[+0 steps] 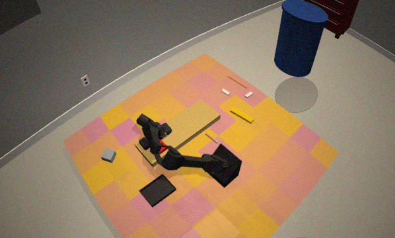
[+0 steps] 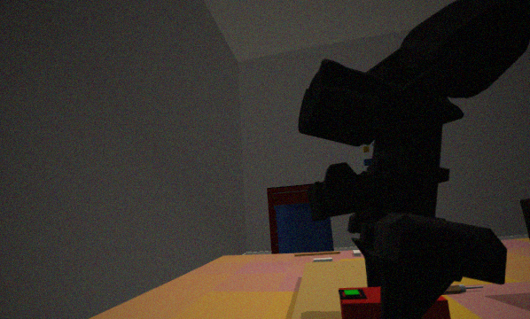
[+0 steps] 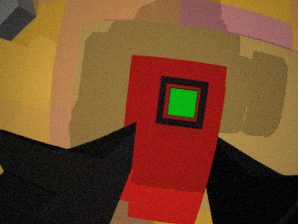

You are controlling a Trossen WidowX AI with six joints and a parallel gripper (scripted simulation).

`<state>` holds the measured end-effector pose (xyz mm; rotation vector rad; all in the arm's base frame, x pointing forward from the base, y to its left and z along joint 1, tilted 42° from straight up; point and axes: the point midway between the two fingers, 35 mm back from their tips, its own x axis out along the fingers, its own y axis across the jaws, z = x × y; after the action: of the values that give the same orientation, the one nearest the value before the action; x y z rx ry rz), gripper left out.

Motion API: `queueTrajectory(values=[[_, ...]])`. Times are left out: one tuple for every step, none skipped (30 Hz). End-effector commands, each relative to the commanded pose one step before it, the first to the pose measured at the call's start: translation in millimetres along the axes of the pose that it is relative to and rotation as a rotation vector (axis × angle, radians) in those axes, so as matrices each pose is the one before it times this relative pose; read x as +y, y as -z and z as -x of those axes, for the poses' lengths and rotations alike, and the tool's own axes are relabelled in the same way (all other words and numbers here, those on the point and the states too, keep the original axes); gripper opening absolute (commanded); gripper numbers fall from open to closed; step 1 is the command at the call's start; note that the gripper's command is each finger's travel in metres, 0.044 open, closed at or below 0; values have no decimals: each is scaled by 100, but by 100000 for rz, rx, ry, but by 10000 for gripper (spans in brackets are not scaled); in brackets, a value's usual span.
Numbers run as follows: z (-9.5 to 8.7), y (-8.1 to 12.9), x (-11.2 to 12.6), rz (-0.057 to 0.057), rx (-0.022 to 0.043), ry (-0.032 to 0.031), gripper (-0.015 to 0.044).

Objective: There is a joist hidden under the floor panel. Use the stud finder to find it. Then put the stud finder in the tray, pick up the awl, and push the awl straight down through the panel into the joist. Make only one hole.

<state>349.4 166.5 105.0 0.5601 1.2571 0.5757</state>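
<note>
One tool held: gripper point(image 3: 160, 163) partly closed, clamped on the red stud finder point(image 3: 174, 132)
Indicator: green square point(image 3: 182, 102) lit
Position: over the floor panel point(image 1: 187, 123)
Awl point(image 1: 211, 137): lying beside the panel

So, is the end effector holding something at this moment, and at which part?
Yes. The end effector is shut on the red stud finder, gripping its two long sides near the end away from the green indicator.
</note>
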Motion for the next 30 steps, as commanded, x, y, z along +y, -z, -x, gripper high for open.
queueTrajectory(values=[[-63,119,-1220,-212,247,44,0],[-1,1,-229,1,2,12,0],[-1,1,-229,1,2,12,0],[-1,1,-229,1,2,11,0],[-1,1,-229,1,2,11,0],[-1,1,-229,1,2,11,0],[-1,1,-229,1,2,11,0],[-1,1,-229,1,2,11,0],[-1,1,-229,1,2,11,0],[-1,1,-229,1,2,11,0],[-1,1,-229,1,2,11,0],[-1,1,-229,2,2,11,0],[-1,1,-229,2,2,11,0],[-1,1,-229,2,2,11,0],[-1,1,-229,2,2,11,0],[-1,1,-229,2,1,11,0],[-1,1,-229,2,1,11,0],[-1,1,-229,2,1,11,0],[-1,1,-229,2,1,11,0],[0,1,-229,2,1,11,0],[0,1,-229,2,1,11,0],[0,1,-229,2,1,11,0],[0,1,-229,2,1,11,0],[0,1,-229,2,1,11,0],[0,1,-229,2,1,11,0],[0,1,-229,2,1,11,0],[0,1,-229,2,1,11,0],[0,1,-229,2,1,11,0],[0,1,-229,2,1,11,0],[0,1,-229,2,1,11,0]])
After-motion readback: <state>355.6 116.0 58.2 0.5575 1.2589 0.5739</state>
